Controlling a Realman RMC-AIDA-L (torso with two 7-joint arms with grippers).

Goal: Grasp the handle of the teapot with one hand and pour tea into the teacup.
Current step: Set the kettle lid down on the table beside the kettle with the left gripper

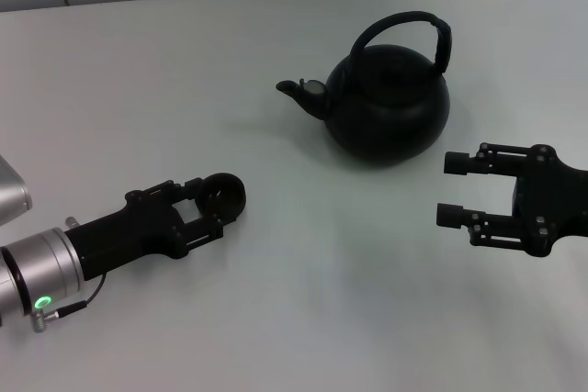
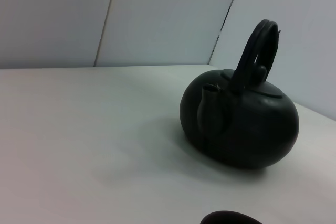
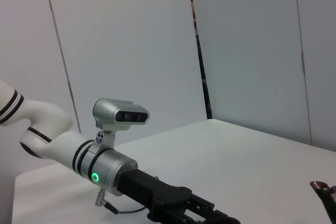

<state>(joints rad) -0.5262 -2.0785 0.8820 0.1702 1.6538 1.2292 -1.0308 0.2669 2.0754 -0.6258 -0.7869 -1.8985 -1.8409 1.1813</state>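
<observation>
Left hand point(image 1: 223, 201) grips small dark round teacup point(image 1: 225, 194); open right hand point(image 1: 452, 189) lower right could bump squat matte black teapot point(image 1: 390, 103), missing arched handle point(image 1: 432, 29).

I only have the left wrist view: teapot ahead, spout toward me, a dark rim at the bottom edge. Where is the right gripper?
Observer: In the head view the right gripper is open, on the teapot's right, nearer the robot, not touching it.
Operator: Is it at the handle?
Observer: No. The handle rises over the pot's top, and nothing holds it.
Operator: And that dark rim?
Observer: It's the cup, held between the fingers of the left gripper, well apart from the spout.
</observation>
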